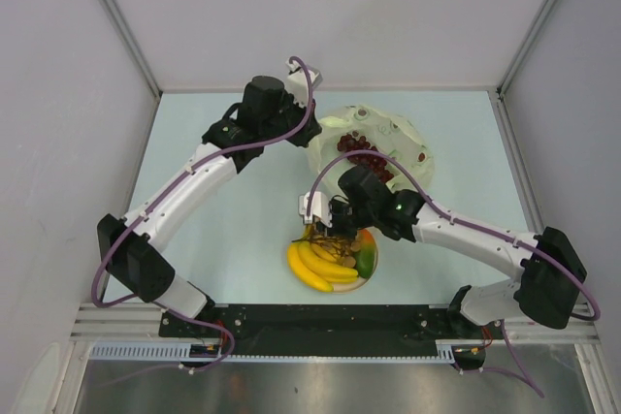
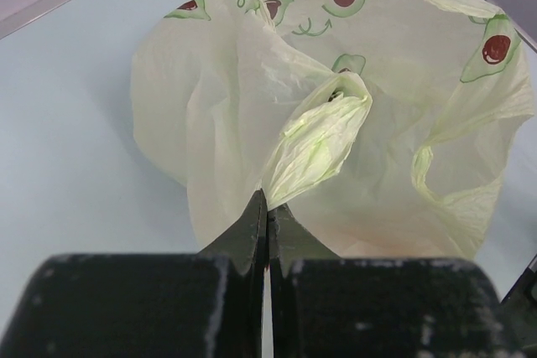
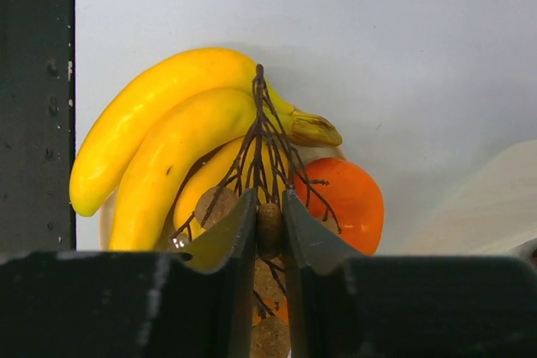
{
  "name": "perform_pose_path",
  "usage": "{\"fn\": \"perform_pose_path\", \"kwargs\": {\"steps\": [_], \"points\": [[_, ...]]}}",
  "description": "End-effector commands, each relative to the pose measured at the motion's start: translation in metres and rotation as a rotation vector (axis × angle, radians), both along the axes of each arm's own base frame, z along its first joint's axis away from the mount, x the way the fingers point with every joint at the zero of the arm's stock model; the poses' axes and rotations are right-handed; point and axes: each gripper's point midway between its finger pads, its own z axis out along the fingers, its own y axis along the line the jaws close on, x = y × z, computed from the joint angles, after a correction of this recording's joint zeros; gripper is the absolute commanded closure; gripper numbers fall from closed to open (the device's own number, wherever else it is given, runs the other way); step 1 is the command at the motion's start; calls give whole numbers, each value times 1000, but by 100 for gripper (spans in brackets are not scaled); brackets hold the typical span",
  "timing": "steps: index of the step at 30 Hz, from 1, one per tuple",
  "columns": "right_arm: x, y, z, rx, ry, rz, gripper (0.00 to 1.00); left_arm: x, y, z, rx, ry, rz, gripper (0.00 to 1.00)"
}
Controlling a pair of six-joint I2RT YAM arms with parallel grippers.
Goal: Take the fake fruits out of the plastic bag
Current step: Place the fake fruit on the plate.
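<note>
**A:** Two tools to account for. Left tool first?

**B:** Shut tight, no gap between the jaws. Nipping a twisted fold of the bag. Held up at the far side of the desk, with the fold drawn away from the rest of the bag.

**A:** And the bag itself?

**B:** Lying on the desk, far and a little right of middle. Crumpled, thin, pale yellow-green, printed with avocados. Mouth gaping upward in the top view. Inside it, grapes, a loose dark red cluster.

**A:** Right tool?

**B:** Nearly closed, with only a narrow slit between the fingers. Clamped on a brown branching stem with several round brown fruits, one caught between the pads. Hanging low over the plate.

**A:** On the plate?

**B:** Bananas, a yellow bunch across the left half. Orange just beside them, toward the bag. Mango, mostly green, at the right rim. All three out of the bag.

**A:** Stem against the fruit?

**B:** Twigs fanned over the bananas. Touching or just above, cannot tell.

**A:** Plate's spot?

**B:** Near edge of the desk, between the two arm bases. Close in front of the bag, not touching it.
</note>
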Motion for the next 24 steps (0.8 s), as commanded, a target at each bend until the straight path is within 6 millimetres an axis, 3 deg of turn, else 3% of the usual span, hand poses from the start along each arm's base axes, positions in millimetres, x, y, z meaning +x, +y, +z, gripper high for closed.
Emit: {"fn": "perform_pose_path", "kwargs": {"steps": [1, 3, 8, 9, 11, 12, 16, 20, 24], "points": [[4, 9, 5, 38, -14, -15, 72, -8, -2, 23, -47, -48, -23, 100], [6, 9, 5, 41, -16, -22, 55, -8, -2, 23, -46, -47, -23, 100], [10, 8, 10, 53, -34, -57, 35, -7, -2, 22, -45, -46, -21, 100], [13, 9, 17, 76, -40, -80, 26, -7, -2, 21, -44, -45, -21, 100], [24, 15, 42, 162, -70, -173, 22, -7, -2, 22, -45, -46, -21, 100], [26, 16, 69, 222, -98, -189, 21, -7, -2, 23, -46, -47, -21, 100], [27, 6, 117, 314, -115, -258, 19, -6, -1, 17, -31, -42, -19, 100], [35, -18, 131, 338, -75, -342, 19, -5, -1, 11, -20, -30, -20, 100], [71, -52, 122, 325, -27, -526, 25, -4, 2, 12, -3, -44, -12, 100]]}}
